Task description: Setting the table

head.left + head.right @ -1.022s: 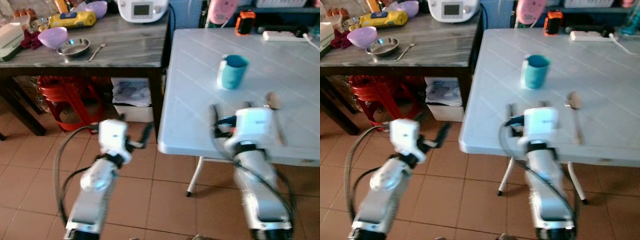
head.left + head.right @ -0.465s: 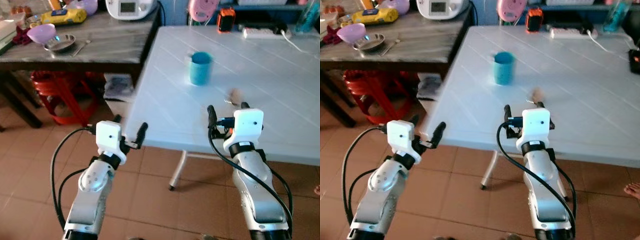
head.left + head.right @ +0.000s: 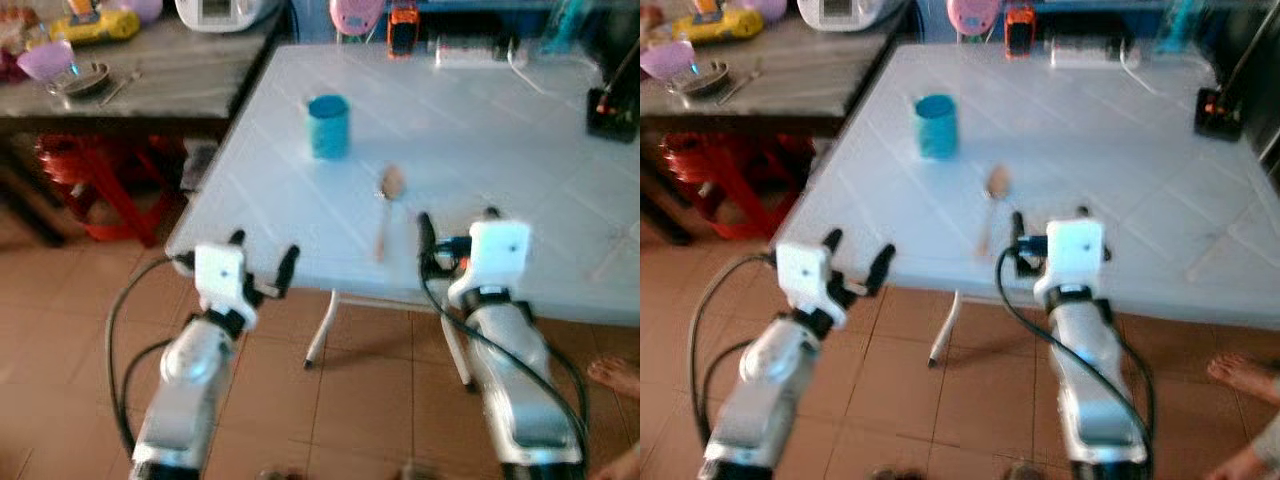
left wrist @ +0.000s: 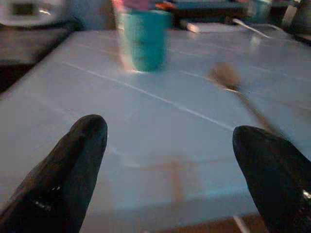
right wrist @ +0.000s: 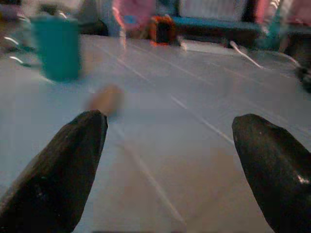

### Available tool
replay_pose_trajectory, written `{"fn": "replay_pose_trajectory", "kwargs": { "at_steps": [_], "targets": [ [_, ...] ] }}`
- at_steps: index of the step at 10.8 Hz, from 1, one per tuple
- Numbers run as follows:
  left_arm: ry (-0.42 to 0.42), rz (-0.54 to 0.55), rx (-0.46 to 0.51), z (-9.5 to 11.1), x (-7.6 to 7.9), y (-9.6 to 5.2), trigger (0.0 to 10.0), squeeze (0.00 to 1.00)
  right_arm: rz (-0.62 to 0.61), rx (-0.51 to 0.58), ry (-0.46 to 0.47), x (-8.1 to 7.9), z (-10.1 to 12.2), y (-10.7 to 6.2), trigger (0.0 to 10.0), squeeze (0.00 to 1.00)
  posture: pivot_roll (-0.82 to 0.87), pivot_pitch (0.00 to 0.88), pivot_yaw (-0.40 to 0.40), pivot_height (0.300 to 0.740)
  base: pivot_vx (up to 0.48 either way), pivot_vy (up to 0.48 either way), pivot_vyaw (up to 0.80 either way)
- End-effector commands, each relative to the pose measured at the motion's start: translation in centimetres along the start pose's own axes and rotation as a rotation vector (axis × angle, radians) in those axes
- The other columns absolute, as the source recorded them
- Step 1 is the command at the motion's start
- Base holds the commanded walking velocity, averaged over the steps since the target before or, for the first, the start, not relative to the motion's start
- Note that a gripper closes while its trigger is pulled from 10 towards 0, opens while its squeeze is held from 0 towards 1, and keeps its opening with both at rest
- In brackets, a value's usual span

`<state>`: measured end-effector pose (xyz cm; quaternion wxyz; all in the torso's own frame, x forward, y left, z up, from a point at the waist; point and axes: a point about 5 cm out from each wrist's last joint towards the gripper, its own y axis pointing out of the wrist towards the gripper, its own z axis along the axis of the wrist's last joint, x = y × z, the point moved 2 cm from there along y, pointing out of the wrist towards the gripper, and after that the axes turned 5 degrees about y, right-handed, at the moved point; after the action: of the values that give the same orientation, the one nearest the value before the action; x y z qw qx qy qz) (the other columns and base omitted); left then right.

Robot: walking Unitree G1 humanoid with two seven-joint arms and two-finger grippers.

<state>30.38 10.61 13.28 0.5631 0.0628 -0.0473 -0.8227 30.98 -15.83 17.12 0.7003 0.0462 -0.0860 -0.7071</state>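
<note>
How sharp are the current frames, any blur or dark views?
Both eye views are motion-blurred: the teal cup and spoon are smeared. The left wrist view is dim, its spoon streaked. The right wrist view is soft too, its cup and spoon bowl fuzzy, black fingers clearer.

Motion blur smears the spoon point(image 3: 385, 205) into a streak. A person's foot point(image 3: 615, 375) is cut off at four o'clock. Clutter on the dark tabletop point(image 3: 170, 75) at eleven o'clock is unreadable.

Spread pincer point(image 5: 167, 170) faces spoon point(image 5: 105, 99) (blurred).
</note>
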Motion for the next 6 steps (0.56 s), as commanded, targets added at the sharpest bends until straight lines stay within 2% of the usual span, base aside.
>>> {"fn": "replay_pose_trajectory", "kwargs": {
  "at_steps": [1, 3, 5, 6],
  "targets": [
    [0.022, 0.018, -0.001, 0.1, -0.7, -0.3, 10.0, 0.00, 0.004, 0.013, 0.019, -0.5, 0.4, 0.0, 10.0, 0.00, -0.10, 0.179, 0.118, 0.740, 0.000, 0.000, 0.00],
    [0.027, 0.000, -0.017, -0.3, -0.6, -0.7, 10.0, 0.00, -0.003, -0.007, 0.042, -0.6, 0.1, 0.0, 10.0, 0.00, -0.10, 0.190, 0.122, 0.740, 0.000, 0.000, 0.00],
    [0.049, -0.030, -0.034, -0.8, -0.8, -1.4, 10.0, 0.00, 0.033, -0.030, 0.126, -1.4, 0.2, 0.6, 10.0, 0.00, -0.09, 0.205, 0.119, 0.740, 0.000, 0.000, 0.00],
    [0.052, -0.032, -0.035, -0.8, -0.9, -1.5, 10.0, 0.00, 0.063, -0.028, 0.122, -1.8, 0.4, 0.7, 10.0, 0.00, -0.09, 0.207, 0.118, 0.740, 0.000, 0.000, 0.00]
  ]
}}
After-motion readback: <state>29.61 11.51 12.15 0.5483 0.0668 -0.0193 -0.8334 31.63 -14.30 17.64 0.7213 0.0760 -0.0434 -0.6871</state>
